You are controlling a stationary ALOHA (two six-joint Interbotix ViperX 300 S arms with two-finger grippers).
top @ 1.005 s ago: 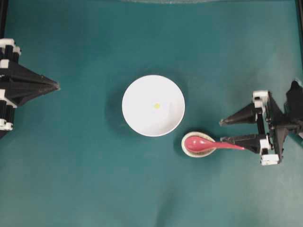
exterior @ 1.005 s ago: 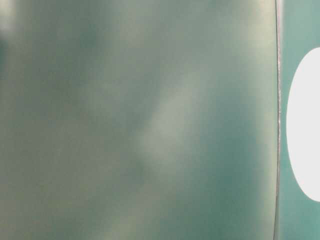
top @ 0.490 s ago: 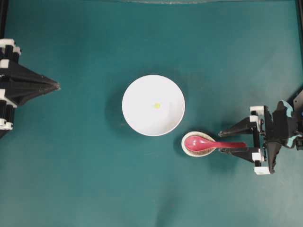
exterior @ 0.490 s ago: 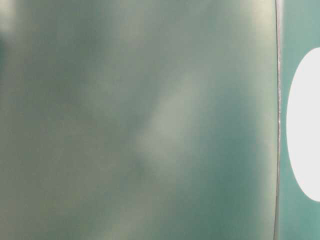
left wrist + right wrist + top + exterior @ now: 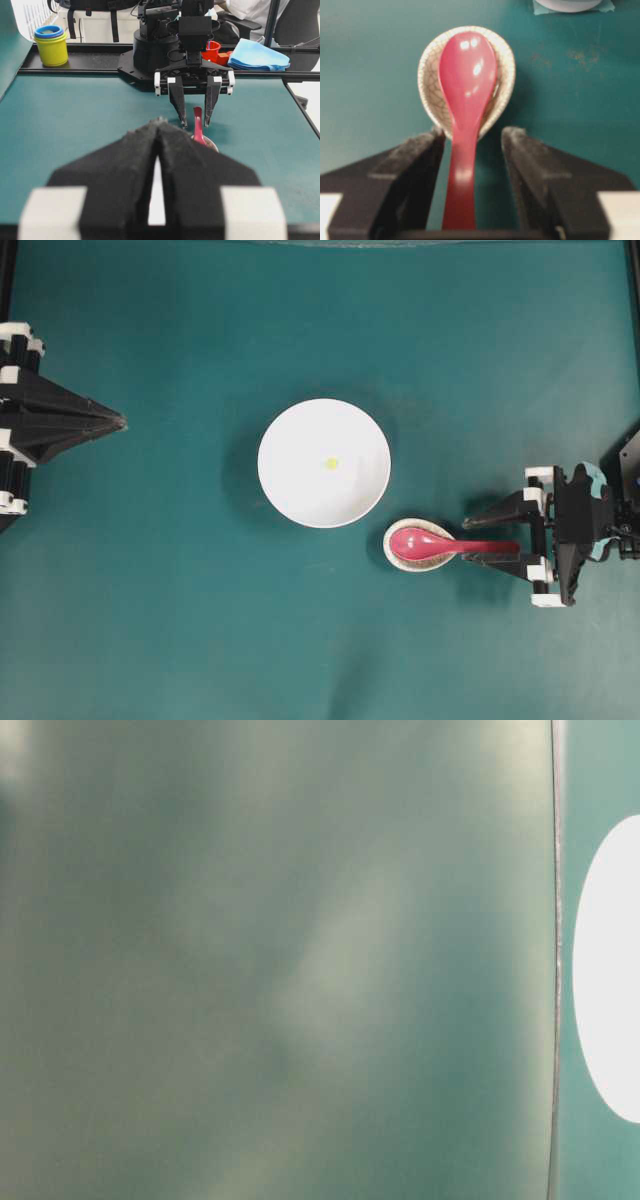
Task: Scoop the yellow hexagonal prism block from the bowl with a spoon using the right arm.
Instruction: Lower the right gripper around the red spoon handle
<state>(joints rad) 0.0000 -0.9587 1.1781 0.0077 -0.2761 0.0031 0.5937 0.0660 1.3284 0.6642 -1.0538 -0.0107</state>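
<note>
The white bowl sits mid-table with the tiny yellow hexagonal prism block near its centre. To its lower right the pink-red spoon lies with its scoop in a small speckled dish and its handle pointing right. My right gripper is open. Its fingers stand on either side of the spoon's handle, apart from it. The left wrist view shows the same straddle around the spoon. My left gripper rests shut at the left edge, holding nothing.
The table-level view is mostly a blurred pane, with the bowl showing as a white shape at its right. Beyond the table's far end stand stacked yellow and blue cups, a red cup and a blue cloth.
My right gripper has shifted toward the table's near side and lined up with the spoon, so the handle now lies between its open fingers. The left arm, bowl and block are unchanged.
</note>
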